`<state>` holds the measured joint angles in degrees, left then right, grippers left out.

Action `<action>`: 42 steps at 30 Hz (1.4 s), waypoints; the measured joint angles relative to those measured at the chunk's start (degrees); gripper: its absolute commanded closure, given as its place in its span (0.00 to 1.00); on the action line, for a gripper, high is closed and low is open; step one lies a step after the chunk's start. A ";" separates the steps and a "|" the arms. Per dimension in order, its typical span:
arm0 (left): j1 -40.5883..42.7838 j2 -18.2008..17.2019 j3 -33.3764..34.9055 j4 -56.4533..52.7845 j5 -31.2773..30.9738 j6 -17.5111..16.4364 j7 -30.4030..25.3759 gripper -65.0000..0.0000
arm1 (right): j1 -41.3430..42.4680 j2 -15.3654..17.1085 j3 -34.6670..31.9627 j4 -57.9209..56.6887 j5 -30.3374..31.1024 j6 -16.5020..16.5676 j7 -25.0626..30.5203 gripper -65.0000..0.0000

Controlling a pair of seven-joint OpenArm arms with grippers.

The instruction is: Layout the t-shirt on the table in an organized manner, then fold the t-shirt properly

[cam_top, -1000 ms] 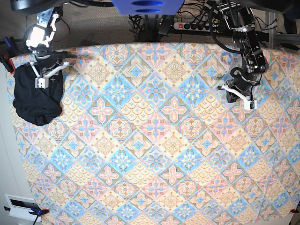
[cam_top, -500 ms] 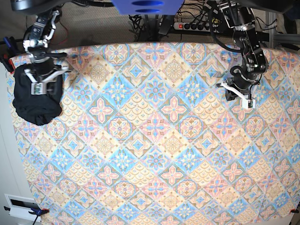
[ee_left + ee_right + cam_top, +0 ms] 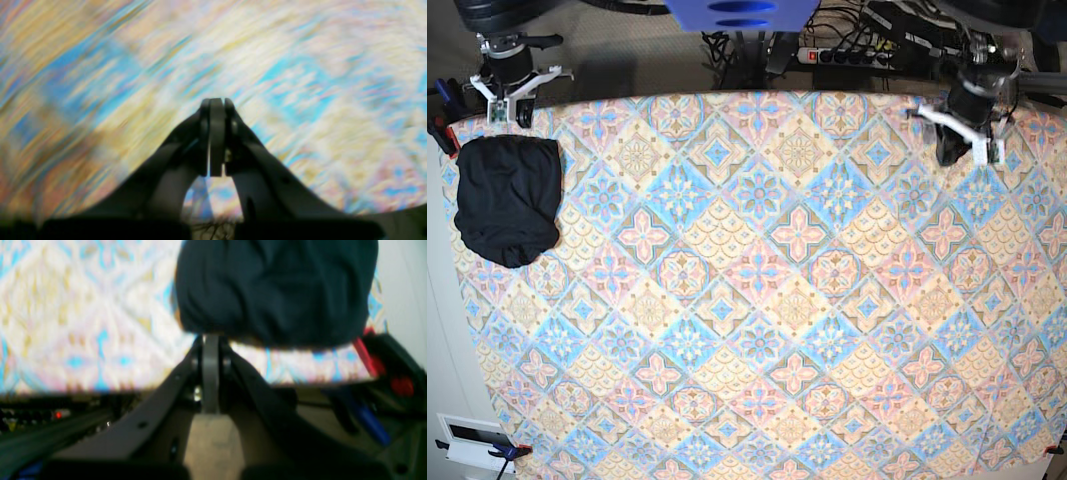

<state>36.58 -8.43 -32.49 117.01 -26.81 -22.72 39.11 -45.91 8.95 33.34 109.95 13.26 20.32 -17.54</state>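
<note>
Base view: black t-shirt (image 3: pixel 509 198) sits in a compact folded bundle at the bench's (image 3: pixel 757 300) far left edge, near the back corner, fully on the patterned cloth. Rest of the tiled cloth carries nothing else. Power strip (image 3: pixel 852 54) with cables lies behind the back edge.

Right pincer (image 3: pixel 509 97) hangs over the back-left corner of the bench, just behind the t-shirt bundle, not touching it. Left pincer (image 3: pixel 965 135) hangs over the back-right area of the bench, well apart from the t-shirt.

Right wrist view: right pincer (image 3: pixel 210 340) jaws pressed together, nothing between them. T-shirt (image 3: pixel 273 290) fills the upper middle, tips point toward its near edge with a strip of cloth visible between. Red and black clamp (image 3: pixel 383 363) at the bench corner on the right, something blue below it; too blurred to name.

Left wrist view: left pincer (image 3: pixel 217 106) jaws pressed together, empty. Only motion-blurred bench (image 3: pixel 300 66) pattern underneath; height above the cloth can't be told.
</note>
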 measured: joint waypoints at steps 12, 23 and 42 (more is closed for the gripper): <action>14.75 8.24 0.31 -9.14 13.77 -0.68 -26.51 1.00 | -6.36 -1.81 -0.50 -20.31 0.20 0.17 4.90 1.00; 5.07 6.62 0.55 -67.34 20.87 0.44 -54.77 1.00 | 2.23 -2.05 -11.02 -57.05 -0.04 0.02 13.97 1.00; -28.52 1.97 0.35 -104.06 50.82 0.17 -56.13 1.00 | 31.32 -2.80 -16.39 -90.60 0.46 -0.28 28.28 1.00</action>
<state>8.05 -6.46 -32.14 12.95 24.01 -22.55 -17.02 -14.59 6.15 16.95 19.35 13.72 20.03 10.74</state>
